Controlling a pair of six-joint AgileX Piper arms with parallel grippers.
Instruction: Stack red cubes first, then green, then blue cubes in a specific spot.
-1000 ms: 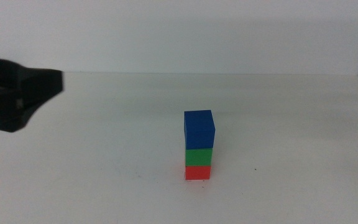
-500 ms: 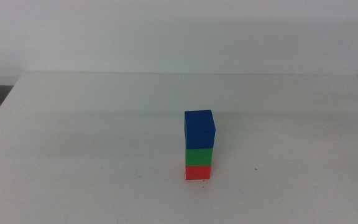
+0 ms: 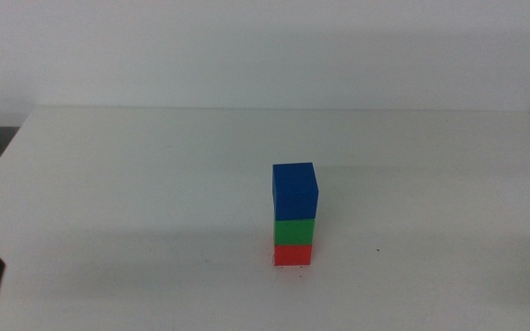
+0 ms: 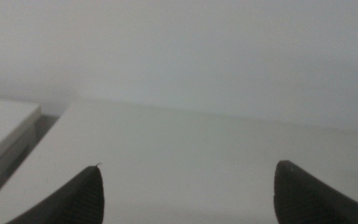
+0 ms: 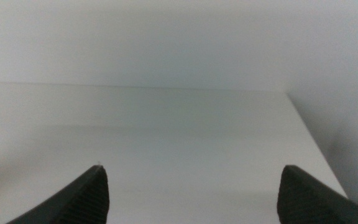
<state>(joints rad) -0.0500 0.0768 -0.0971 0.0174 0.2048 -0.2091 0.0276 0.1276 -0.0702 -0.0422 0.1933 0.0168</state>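
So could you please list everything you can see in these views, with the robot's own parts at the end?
Blue cube: one, dark blue, top of the stack, right of the table's centre.
Green cube: one, green, middle of the stack, under the blue cube.
Red cube: one, red, bottom of the stack, resting on the table.
Table: one, white, carries the stack.
Left gripper: one, dark, open, holds nothing, low at the middle view's left corner.
Right gripper: one, dark, open, holds nothing, out of the middle view.

Left gripper [image 4: 188, 186] low at the near left edge, fingers [image 4: 79, 199] spread, right gripper [image 5: 191, 186] likewise spread
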